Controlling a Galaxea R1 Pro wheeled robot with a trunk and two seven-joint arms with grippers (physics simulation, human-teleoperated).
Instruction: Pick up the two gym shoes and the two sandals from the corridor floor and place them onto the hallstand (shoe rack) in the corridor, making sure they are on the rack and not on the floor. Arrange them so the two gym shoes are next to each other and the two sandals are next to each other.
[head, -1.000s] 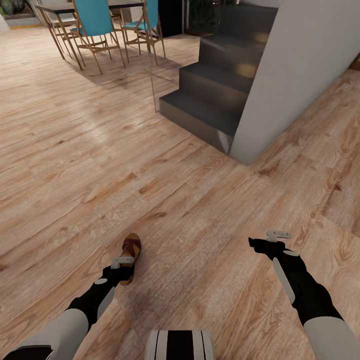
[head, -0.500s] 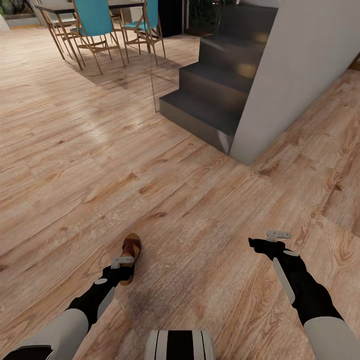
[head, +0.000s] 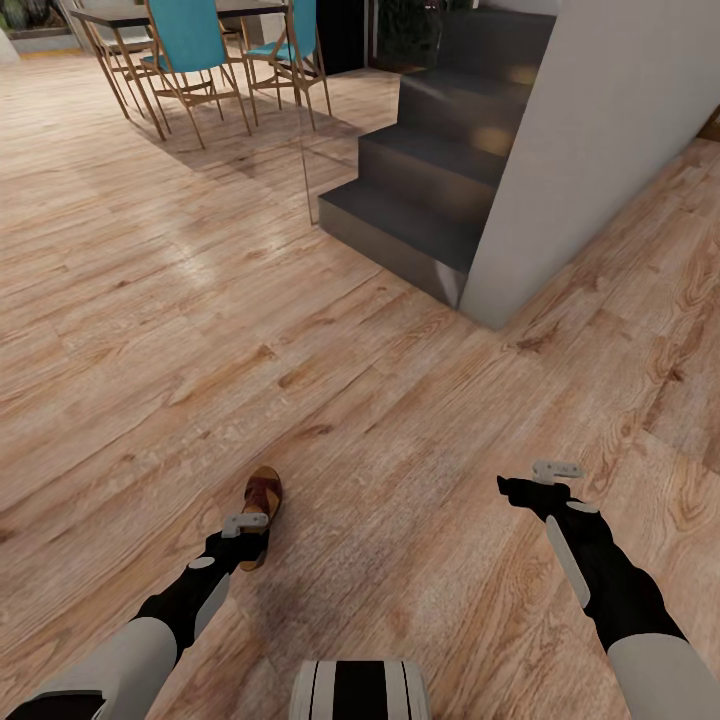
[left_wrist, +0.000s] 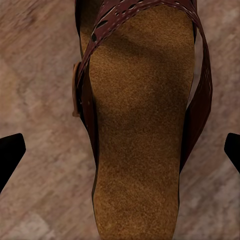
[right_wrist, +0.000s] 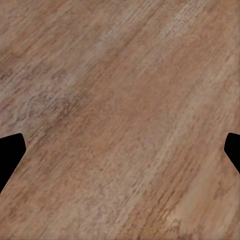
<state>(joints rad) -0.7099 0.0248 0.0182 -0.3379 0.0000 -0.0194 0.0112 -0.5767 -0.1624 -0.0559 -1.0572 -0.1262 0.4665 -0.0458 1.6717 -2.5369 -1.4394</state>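
The corridor floor (head: 330, 400) carries one brown sandal (head: 261, 503) at near left, directly beneath the left gripper (head: 243, 528) with fingers (left_wrist: 10, 155) spread either side, while the right gripper (head: 540, 485) hangs spread over bare planks.

My surroundings: home interior. Wood plank floor (head: 200, 330) all around me, dark grey stairs (head: 430, 170) by white wall (head: 600, 150), dining table (head: 150, 15) with teal chairs (head: 190, 50) beyond, sandal (head: 262, 495) lying on floor.
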